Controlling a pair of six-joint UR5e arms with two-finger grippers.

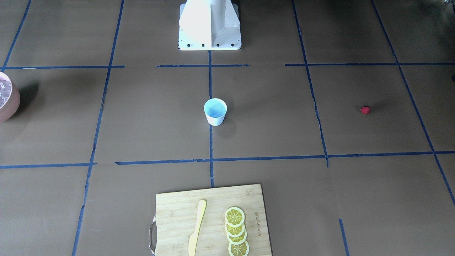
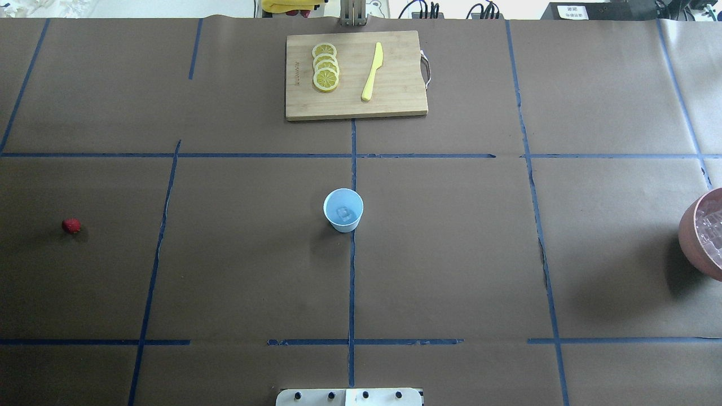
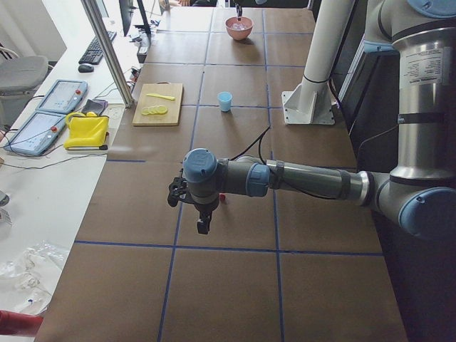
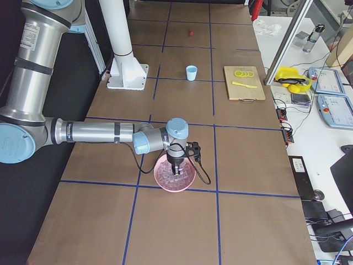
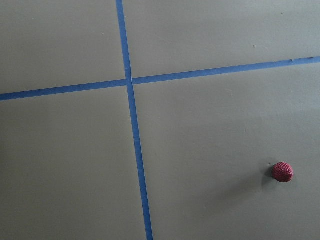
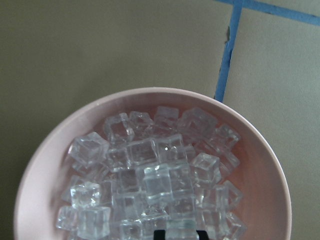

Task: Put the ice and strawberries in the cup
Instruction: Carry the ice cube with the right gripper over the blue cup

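Observation:
The white cup point(image 2: 343, 210) with a pale blue inside stands at the table's middle and also shows in the front view point(image 1: 215, 112); one ice cube point(image 2: 344, 213) lies in it. The red strawberry point(image 2: 71, 226) lies alone on the table and shows low right in the left wrist view point(image 5: 282, 172). My left gripper point(image 3: 203, 222) hangs above the table close to the strawberry; I cannot tell whether it is open or shut. Many ice cubes point(image 6: 150, 180) fill the pinkish-brown bowl point(image 6: 150, 92). My right gripper point(image 4: 176, 167) hangs over that bowl point(image 4: 160, 179); I cannot tell its state.
A wooden cutting board point(image 2: 355, 104) at the table's far side carries lemon slices point(image 2: 325, 67) and a yellow knife point(image 2: 372, 70). The bowl point(image 2: 689, 231) sits at the table's right edge. The robot's white base point(image 1: 209, 25) stands in front of the cup. Blue tape lines cross the brown table.

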